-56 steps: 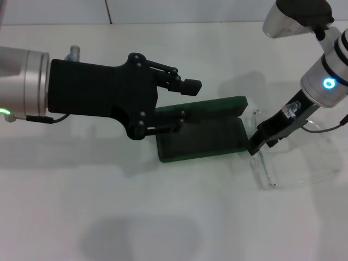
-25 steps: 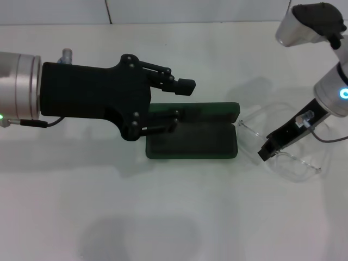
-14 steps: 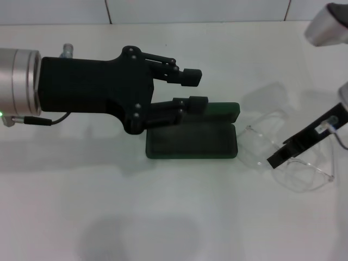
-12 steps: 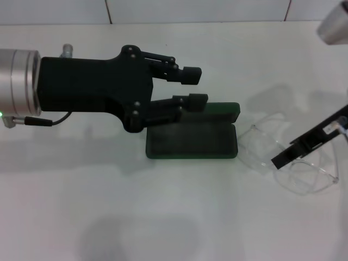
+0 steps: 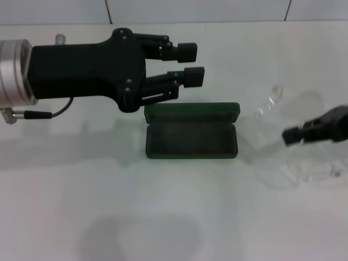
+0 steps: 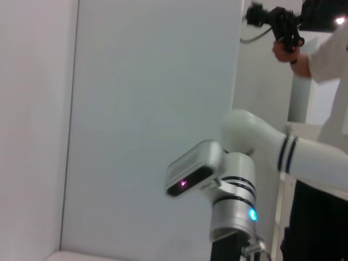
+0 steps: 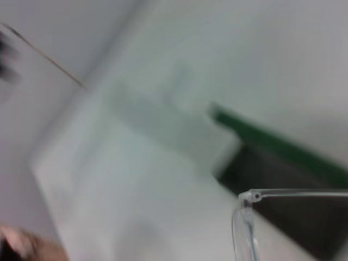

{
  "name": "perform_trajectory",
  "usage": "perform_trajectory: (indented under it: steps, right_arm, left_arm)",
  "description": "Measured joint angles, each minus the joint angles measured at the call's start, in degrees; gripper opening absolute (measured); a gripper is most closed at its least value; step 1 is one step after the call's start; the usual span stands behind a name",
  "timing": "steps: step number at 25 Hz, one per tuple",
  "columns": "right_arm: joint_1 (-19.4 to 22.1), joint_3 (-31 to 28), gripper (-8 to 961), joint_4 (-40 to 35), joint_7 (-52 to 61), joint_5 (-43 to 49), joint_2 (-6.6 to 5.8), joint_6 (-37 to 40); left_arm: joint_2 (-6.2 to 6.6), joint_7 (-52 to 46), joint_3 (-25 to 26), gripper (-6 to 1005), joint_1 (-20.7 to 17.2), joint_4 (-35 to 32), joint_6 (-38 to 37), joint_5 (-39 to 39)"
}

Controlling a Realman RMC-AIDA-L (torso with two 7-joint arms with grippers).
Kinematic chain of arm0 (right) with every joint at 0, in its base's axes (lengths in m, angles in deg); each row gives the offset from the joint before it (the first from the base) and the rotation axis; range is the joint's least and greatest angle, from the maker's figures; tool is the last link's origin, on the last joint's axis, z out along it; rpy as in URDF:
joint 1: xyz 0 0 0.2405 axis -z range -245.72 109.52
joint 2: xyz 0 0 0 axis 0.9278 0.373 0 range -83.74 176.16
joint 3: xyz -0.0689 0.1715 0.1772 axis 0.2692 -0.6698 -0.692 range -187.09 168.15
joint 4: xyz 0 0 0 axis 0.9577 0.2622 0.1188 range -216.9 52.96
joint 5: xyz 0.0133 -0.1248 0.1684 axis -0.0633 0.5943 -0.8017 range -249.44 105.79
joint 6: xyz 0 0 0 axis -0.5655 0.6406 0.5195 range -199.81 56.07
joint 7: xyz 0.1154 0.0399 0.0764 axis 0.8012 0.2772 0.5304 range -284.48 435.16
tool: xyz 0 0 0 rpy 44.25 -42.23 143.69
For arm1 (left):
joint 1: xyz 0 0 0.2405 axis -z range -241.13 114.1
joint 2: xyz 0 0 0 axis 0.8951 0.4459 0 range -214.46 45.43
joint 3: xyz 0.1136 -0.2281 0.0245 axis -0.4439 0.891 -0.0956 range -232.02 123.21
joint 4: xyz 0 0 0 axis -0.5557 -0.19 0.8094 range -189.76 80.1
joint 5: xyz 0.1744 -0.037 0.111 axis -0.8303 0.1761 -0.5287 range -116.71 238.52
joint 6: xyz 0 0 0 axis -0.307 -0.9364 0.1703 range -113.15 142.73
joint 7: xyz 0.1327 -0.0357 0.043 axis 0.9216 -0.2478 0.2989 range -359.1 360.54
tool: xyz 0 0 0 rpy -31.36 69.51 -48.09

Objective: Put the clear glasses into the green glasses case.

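The near edge of the white table [image 5: 163,228] is left bare. Toward the right edge, the clear glasses [image 5: 288,163] are seen lifted off the surface, gripped by the right gripper [image 5: 293,136], whose dark fingertips are closed on the frame; the lens hangs below and a clear arm reaches up toward the far side (its outline is faint against the white). In the right wrist view a clear hinge and arm [image 7: 255,198] are seen close to the camera, with the case beyond, which suggests that the glasses are held so that they can be carried across to it.

At the middle of the table the green glasses case [image 5: 191,138] lies open, its dark tray facing up and its lid standing raised on the far side, so that the inside is ready to be filled. Nothing is in it yet.

Just past the case's far left corner the left gripper [image 5: 187,64] hovers, fingers spread apart and holding nothing (probably kept clear so that the tray is unobstructed).
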Motion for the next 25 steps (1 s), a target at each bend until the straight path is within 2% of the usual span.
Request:
perform_trajectory:
  steps: [2, 8, 12, 15, 19, 25]
  right_arm:
    - [2.3, -5.2, 119, 0.3, -6.7, -6.5, 0.48, 1.9]
    - [9.9, -15.8, 120, 2.6, -23.3, -23.8, 0.98, 9.7]
    - [15.2, -18.8, 120, 8.1, -36.9, -32.4, 0.44, 12.5]
    - [16.1, -20.6, 120, 11.6, -43.3, -33.2, -0.2, 14.1]
    - [15.8, -20.3, 120, 14.9, -49.5, -32.7, -0.38, 14.4]
    - [12.6, -18.1, 120, 17.7, -54.7, -27.7, 0.52, 14.0]
  left_arm:
    - [-0.06, -0.1, 0.1, 397, -0.2, 0.1, 0.0, 1.0]
    - [0.03, -2.6, 0.4, 397, -0.8, 2.0, 0.0, 5.1]
    - [-0.14, -3.3, 0.1, 397, -2.8, 3.2, 0.0, 5.8]
    - [-0.16, -2.9, -0.1, 397, -3.8, 3.6, 0.0, 7.7]
    - [-0.15, -0.4, -1.0, 397, -3.7, 5.9, -0.1, 11.2]
    - [-0.14, 3.4, -2.4, 396, -2.1, 9.3, -2.9, 17.8]
